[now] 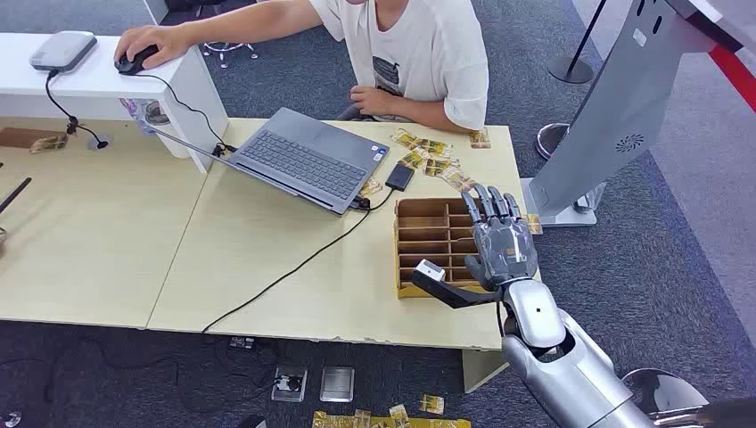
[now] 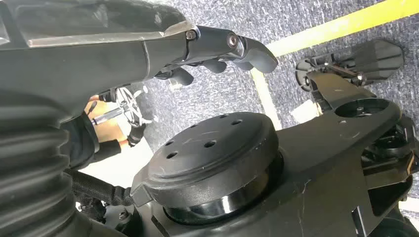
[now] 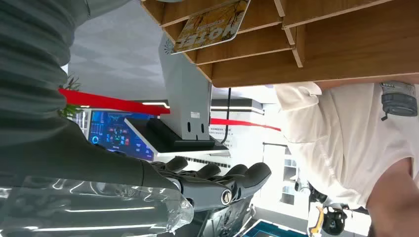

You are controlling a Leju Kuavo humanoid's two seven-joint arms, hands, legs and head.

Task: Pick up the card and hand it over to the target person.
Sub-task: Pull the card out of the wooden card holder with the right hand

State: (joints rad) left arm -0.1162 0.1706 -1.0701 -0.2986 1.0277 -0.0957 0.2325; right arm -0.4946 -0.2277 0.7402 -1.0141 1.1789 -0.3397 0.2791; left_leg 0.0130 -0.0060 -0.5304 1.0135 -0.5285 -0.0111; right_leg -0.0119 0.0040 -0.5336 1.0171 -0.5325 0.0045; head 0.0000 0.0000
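Note:
My right hand (image 1: 501,248) hovers open over the right side of a wooden compartment box (image 1: 428,234), fingers spread and thumb stretched out, holding nothing. Its fingers (image 3: 217,178) are also visible in the right wrist view, apart from the box (image 3: 336,44). A yellow printed card (image 3: 212,22) sits against the box's dividers; a yellow card (image 1: 533,223) peeks out just right of the box. Several more cards (image 1: 428,156) lie scattered behind the box. The person in a white shirt (image 1: 428,53) sits across the table. My left hand (image 2: 217,49) hangs low with nothing in it.
An open laptop (image 1: 308,156) with a black cable sits left of the box. The person's hand rests on a mouse (image 1: 134,61) on a white shelf. A grey kiosk stand (image 1: 615,107) rises to the right of the table. Several cards (image 1: 392,417) lie on the floor.

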